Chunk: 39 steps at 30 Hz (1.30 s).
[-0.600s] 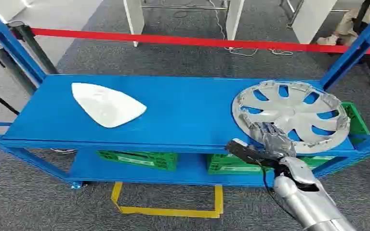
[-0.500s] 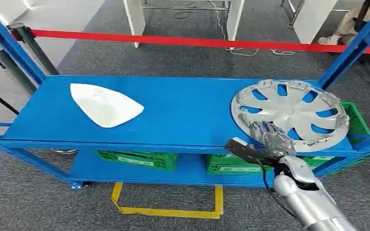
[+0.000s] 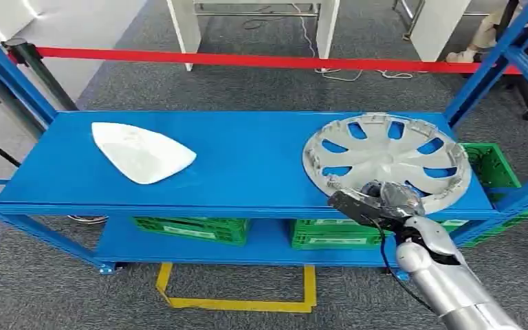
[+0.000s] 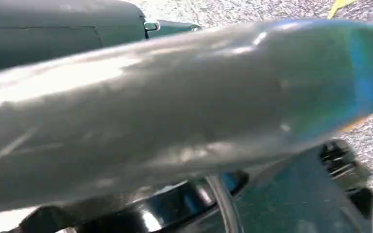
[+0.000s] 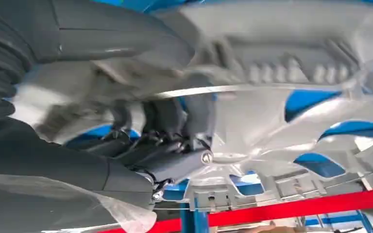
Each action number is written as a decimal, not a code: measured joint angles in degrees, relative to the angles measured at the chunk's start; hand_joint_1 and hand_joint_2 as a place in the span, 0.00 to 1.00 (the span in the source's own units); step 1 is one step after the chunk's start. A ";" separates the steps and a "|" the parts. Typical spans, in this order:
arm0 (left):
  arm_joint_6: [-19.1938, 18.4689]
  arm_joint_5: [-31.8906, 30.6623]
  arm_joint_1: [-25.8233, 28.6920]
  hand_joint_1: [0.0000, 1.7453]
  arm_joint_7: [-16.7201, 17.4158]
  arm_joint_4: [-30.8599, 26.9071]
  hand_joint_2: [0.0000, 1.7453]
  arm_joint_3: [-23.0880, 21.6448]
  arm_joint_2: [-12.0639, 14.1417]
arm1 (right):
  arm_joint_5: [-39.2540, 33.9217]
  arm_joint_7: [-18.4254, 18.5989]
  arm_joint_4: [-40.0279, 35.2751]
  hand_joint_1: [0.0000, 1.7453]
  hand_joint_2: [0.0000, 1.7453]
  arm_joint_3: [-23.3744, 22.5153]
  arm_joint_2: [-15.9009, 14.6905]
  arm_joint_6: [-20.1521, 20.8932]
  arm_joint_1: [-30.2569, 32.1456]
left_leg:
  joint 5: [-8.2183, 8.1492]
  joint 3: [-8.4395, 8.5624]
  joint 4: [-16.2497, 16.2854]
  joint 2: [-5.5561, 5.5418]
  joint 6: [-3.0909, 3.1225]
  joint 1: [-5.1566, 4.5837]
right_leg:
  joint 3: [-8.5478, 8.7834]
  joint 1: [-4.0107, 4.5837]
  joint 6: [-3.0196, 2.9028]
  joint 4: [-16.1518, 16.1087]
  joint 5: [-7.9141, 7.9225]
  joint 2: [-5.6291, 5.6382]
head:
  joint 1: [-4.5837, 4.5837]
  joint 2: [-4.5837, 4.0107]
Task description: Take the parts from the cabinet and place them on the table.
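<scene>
1. The right hand (image 3: 390, 197) is grasping the silver hubcap (image 3: 385, 161) at its near rim — in the right wrist view the thumb (image 5: 126, 36) is lying across one face of the rim while the darker fingers (image 5: 175, 121) are curling through the spoke openings on the other.
2. The hubcap is sitting at the right end of the blue shelf (image 3: 247, 158), its near edge overhanging the front lip where the hand is gripping it.
3. A white part (image 3: 141, 151) with a rounded triangular outline is lying flat on the left half of the same shelf, well apart from the hubcap.
4. Green crates (image 3: 192, 229) are resting on the lower shelf.
5. A red barrier tape (image 3: 247, 60) is stretching across the grey carpet behind the rack.
6. The left wrist view is showing blurred grey surfaces — whether the left hand is released or clenched cannot be told.
</scene>
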 joint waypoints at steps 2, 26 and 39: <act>0.00 0.00 0.13 0.00 0.00 0.00 0.00 0.00 0.07 | -0.04 0.00 0.15 1.00 1.00 0.00 0.00 -0.06 -0.06 | 0.03 -0.41 0.38 -0.01 0.42 -0.24 | -0.16 -0.21 0.62 -0.33 0.30 -0.07 | 0.00 0.00; -4.43 1.57 -0.08 0.00 -5.11 0.00 1.00 0.72 -0.04 | -1.31 -1.97 0.68 1.00 1.00 1.22 -0.02 -0.98 -0.31 | -5.77 -5.90 14.47 0.03 -1.13 0.44 | 0.11 -0.42 -0.84 -0.70 0.65 -0.39 | -0.09 0.00; -0.54 2.54 -0.20 0.00 -4.81 -0.02 1.00 1.86 -0.13 | -2.77 -3.69 0.57 1.00 1.00 1.09 -1.09 -1.81 0.83 | -0.10 0.02 -0.05 0.24 1.78 0.30 | -8.97 -0.48 1.87 16.92 -7.59 -0.10 | 0.35 0.00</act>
